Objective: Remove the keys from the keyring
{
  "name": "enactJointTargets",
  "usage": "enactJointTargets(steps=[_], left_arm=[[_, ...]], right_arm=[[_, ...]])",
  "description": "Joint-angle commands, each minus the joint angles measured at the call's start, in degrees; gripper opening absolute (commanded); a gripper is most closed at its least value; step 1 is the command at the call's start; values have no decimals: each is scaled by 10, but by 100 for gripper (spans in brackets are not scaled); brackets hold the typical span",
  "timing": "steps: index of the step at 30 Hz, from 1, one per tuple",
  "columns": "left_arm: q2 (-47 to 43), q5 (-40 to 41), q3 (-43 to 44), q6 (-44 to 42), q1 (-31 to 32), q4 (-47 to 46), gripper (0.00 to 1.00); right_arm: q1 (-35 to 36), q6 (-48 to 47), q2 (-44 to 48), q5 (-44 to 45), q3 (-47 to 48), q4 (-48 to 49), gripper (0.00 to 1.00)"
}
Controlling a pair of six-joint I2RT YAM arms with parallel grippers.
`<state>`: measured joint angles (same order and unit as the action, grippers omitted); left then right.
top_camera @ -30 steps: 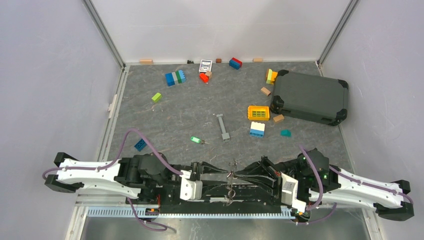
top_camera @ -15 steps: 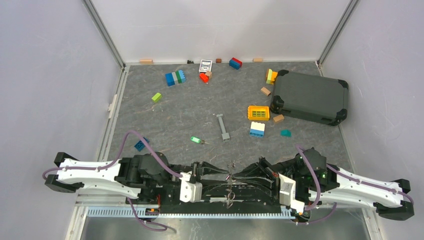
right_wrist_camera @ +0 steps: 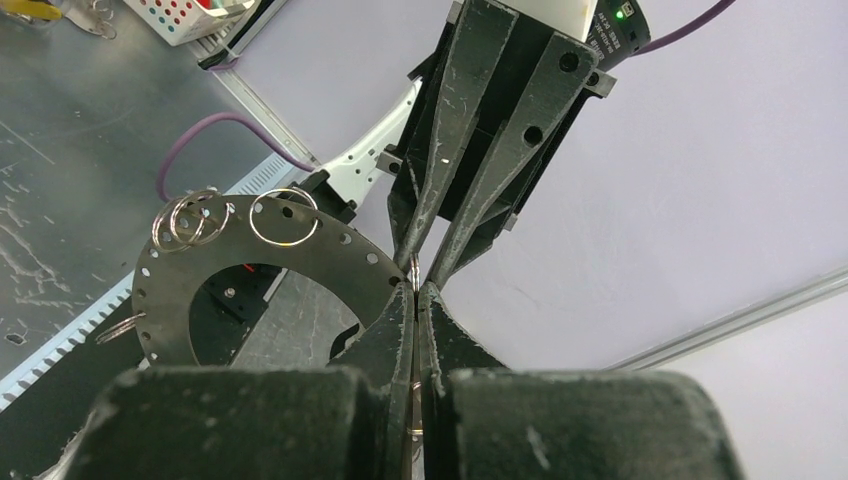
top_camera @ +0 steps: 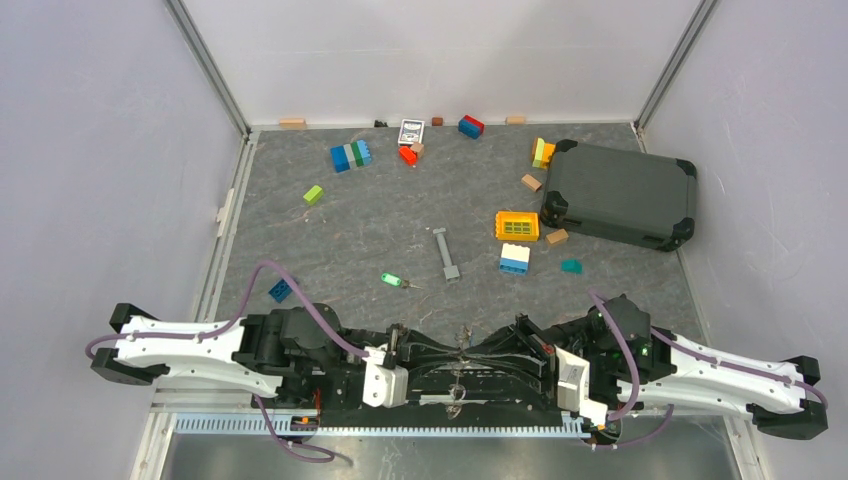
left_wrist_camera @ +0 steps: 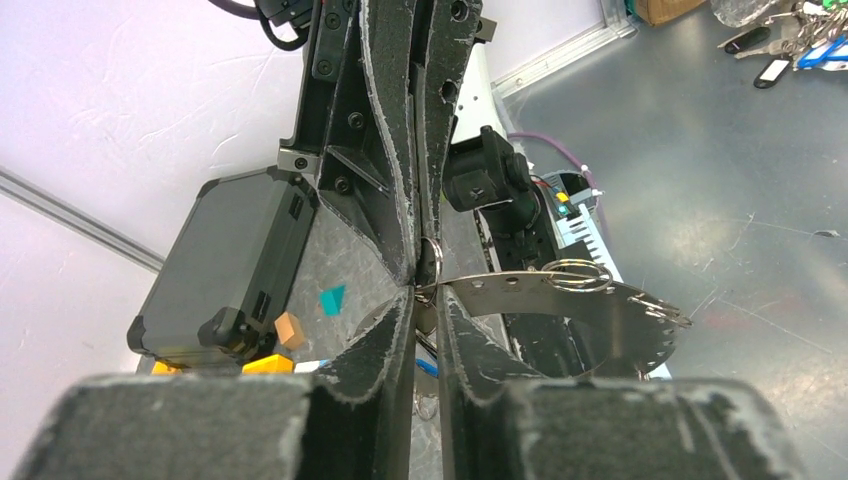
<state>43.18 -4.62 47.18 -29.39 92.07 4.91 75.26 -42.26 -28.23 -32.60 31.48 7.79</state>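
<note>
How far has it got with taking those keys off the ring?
Done: one green-headed key lies loose on the table. In hand: the right gripper pinches the keyring, the left gripper meeting it fingertip to fingertip. Left: metal pieces hang below the grippers, empty split rings, not keys.

Between the tips of the left pincer (left_wrist_camera: 426, 298) and the right pincer (right_wrist_camera: 415, 290), the keyring (left_wrist_camera: 433, 262) shows only a sliver; much of the rest shows beside the pincers. Seen from above, it is hard to make out.

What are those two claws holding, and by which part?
A flat perforated metal ring, pinched at its edge by the shut right gripper. The left gripper flanks the same spot; its grip is unclear.
</note>
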Motion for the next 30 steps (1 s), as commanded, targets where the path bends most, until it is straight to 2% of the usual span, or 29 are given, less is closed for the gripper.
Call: enactJointTargets(steps=[1,4,7,13,15,17,19,21,24,30], left_arm=[[8,-2,30,-19,5,-21,17],[15,-2,36,-18,4,-20,12],[26,-1,42,-17,4,-21,3],[51,6,55,-23,5,-20,2],[55,10,56,-25,5,-21,2],[58,19,55,-28,7,-27,2],[62,29,54,-32,8,-35,2],[67,39,55,-37,10,-41,2],[85,64,61,-53,15,-45,2],[118,112,83,-125,25,-24,2]], right_arm=[[0,3,1,-4,19,45,0],[0,3,4,-7,14,47,0],[0,3,9,-4,8,47,0],[0,11,36,14,-4,48,0],[0,16,50,32,-9,48,9],[0,20,67,48,-16,48,27],[0,21,86,60,-25,48,40],[-1,18,105,71,-35,45,47],[0,12,131,96,-37,28,52],[0,17,165,133,-27,-27,54]])
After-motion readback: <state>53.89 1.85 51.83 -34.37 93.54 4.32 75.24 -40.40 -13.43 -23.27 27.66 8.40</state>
